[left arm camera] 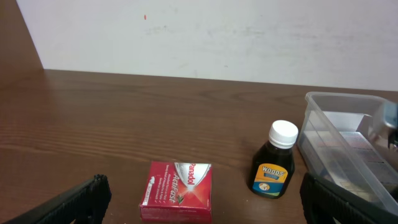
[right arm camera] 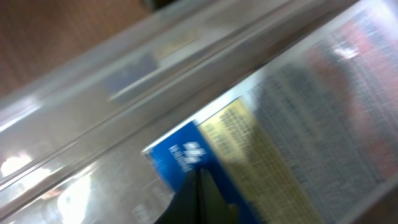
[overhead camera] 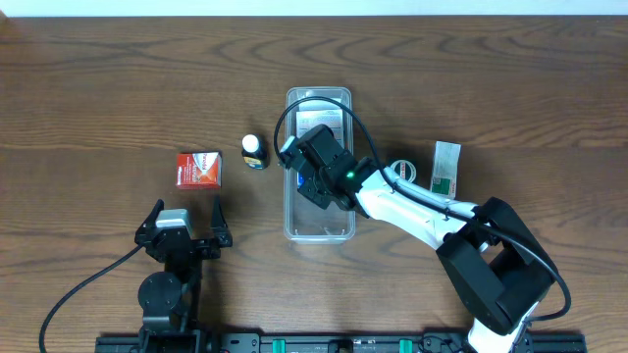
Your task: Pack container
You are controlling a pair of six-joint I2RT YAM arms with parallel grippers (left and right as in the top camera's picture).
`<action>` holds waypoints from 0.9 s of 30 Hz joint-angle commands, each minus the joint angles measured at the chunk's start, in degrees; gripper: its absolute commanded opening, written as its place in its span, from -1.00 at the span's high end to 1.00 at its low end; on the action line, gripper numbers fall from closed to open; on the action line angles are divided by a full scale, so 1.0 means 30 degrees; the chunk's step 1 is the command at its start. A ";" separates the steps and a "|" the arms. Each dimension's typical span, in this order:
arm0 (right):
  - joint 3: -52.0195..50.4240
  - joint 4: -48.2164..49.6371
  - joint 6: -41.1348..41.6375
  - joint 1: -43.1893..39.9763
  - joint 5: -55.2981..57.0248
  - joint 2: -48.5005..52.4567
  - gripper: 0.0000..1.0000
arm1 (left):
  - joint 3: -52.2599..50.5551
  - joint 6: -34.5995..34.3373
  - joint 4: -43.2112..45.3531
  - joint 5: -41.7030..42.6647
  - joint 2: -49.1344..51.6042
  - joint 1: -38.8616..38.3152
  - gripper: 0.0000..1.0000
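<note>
Right pincer (right arm camera: pixel 199 190) pinched closed inside the container (overhead camera: pixel 318 91), centre frame, its view blurred; left pincer (overhead camera: pixel 187 209), lower left, gapes wide.

Container (overhead camera: pixel 334 94): long, narrow bin of clear plastic, rounded corners, raised rim, no lid. Sits upright on the wood table (overhead camera: pixel 118 88), about centre, long axis running 12 to 6 o'clock in the overhead view. Middle stretch is hidden from above. A flat printed pack (overhead camera: pixel 316 122) lies on its floor toward the 12 o'clock end. Left wrist view: container (left arm camera: pixel 339 99) at 3 o'clock, far corner showing.
</note>
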 commanded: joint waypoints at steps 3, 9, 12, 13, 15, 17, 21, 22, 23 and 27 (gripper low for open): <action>0.0466 0.0211 -0.1137 0.0000 0.0845 -0.0459 0.98 | -0.0561 0.0124 -0.0423 -0.0087 -0.0073 0.0095 -0.96; 0.1115 -0.1654 0.4874 -0.0430 0.2594 -0.3810 0.54 | -0.0561 0.0124 -0.0423 -0.0087 -0.0073 0.0095 -0.96; 0.1115 -0.3045 0.7308 -0.1479 0.2725 -0.5676 -0.01 | -0.0561 0.0124 -0.0423 -0.0087 -0.0080 0.0095 -0.96; 0.1115 -0.3665 0.8065 -0.2040 0.2725 -0.6309 -0.14 | -0.0561 0.0124 -0.0423 -0.0087 -0.0073 0.0095 -0.96; 0.1115 -0.5085 0.9624 -0.3483 0.2718 -0.7249 -0.24 | -0.0561 0.0124 -0.0423 -0.0087 -0.0073 0.0095 -0.96; 0.1107 -0.6623 1.0936 -0.5238 0.2710 -0.7737 -0.36 | -0.0561 0.0124 -0.0423 -0.0087 -0.0080 0.0095 -0.96; 0.0976 -0.9194 1.3063 -0.8721 0.2652 -0.7519 -0.43 | -0.0561 0.0124 -0.0423 -0.0087 -0.0073 0.0095 -0.96; 0.0918 -0.9602 1.3435 -0.9420 0.2470 -0.7351 -0.44 | -0.0561 0.0124 -0.0423 -0.0087 -0.0073 0.0095 -0.96; 0.0831 -0.9952 1.3646 -1.0236 0.2084 -0.7045 -0.43 | -0.0561 0.0124 -0.0423 -0.0087 -0.0080 0.0095 -0.96; 0.0437 -1.0032 1.3661 -1.1905 0.1086 -0.5610 -0.45 | -0.0561 0.0124 -0.0423 -0.0087 -0.0073 0.0095 -0.96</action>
